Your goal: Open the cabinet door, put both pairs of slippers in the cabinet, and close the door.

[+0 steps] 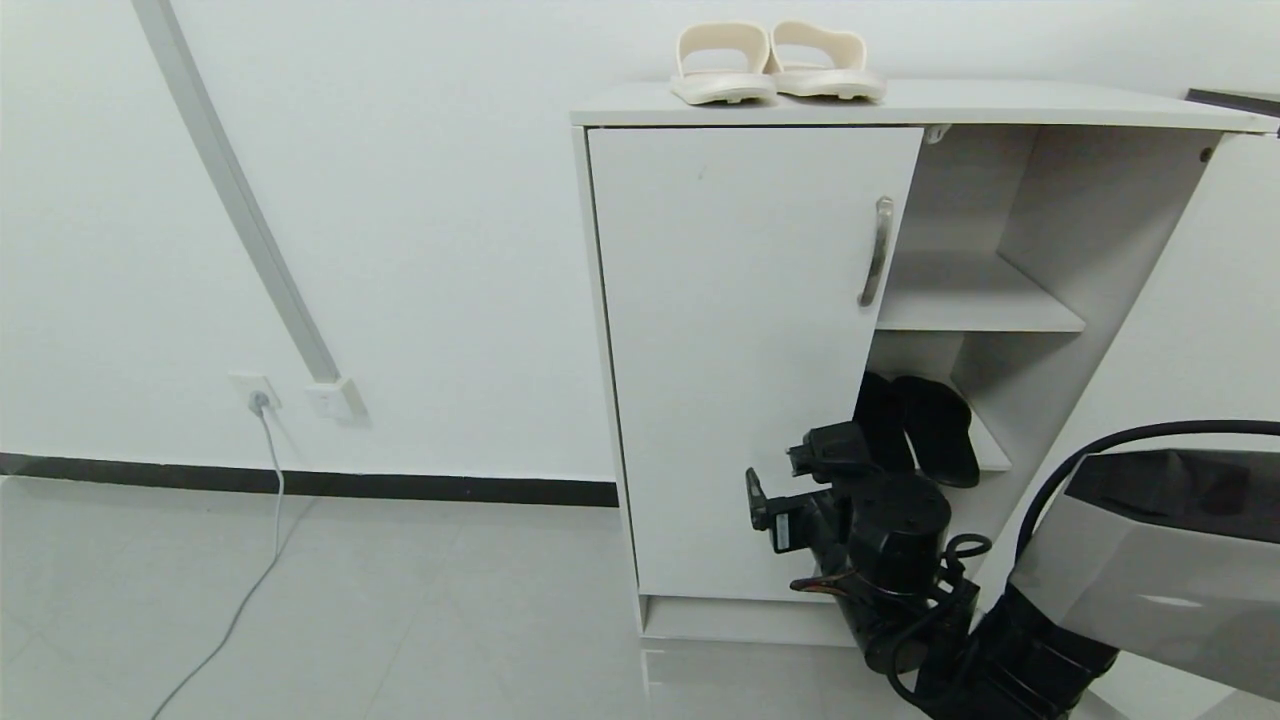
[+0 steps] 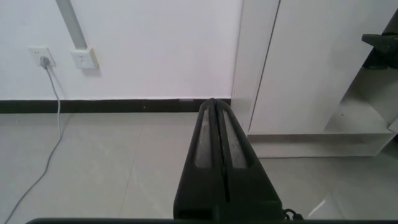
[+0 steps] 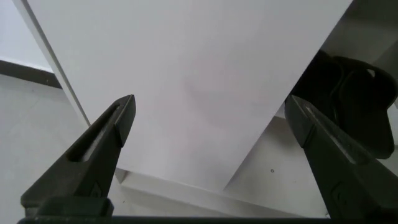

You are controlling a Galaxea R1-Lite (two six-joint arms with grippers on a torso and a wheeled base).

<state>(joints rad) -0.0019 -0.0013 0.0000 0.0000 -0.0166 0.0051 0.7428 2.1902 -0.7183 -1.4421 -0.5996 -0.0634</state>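
The white cabinet (image 1: 1000,102) has its left door (image 1: 740,350) closed and its right door (image 1: 1200,300) swung open. A cream pair of slippers (image 1: 775,65) sits on the cabinet top. A black pair of slippers (image 1: 925,425) lies on the lower shelf inside and is also in the right wrist view (image 3: 357,93). My right gripper (image 1: 790,485) hangs open and empty just in front of the closed door's lower part, its fingers (image 3: 109,134) wide apart. My left gripper (image 2: 214,112) is shut and empty, low over the floor to the left of the cabinet (image 2: 298,68).
The upper shelf (image 1: 980,310) inside is bare. A metal handle (image 1: 877,250) is on the closed door's edge. A wall socket with a grey cable (image 1: 258,402) and a slanted conduit (image 1: 230,190) are on the left. Tiled floor (image 1: 350,600) lies open there.
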